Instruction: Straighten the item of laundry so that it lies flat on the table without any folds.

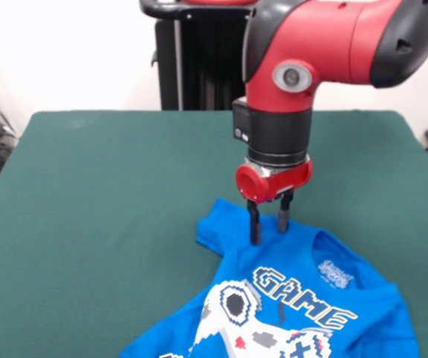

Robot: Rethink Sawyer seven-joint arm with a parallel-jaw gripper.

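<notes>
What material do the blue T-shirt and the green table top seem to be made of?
The T-shirt looks like soft knit fabric, probably cotton: matte, and it wrinkles and bunches at the sleeve below the end effector. The table top looks like a felt-like cloth: flat dark green, with no shine and no visible weave.

Glossy red-and-black jointed robot arm (pixel 326 45): grey round joint cap, black cylindrical wrist, red flange, two slim dark-fingered gripper (pixel 269 224).
</notes>
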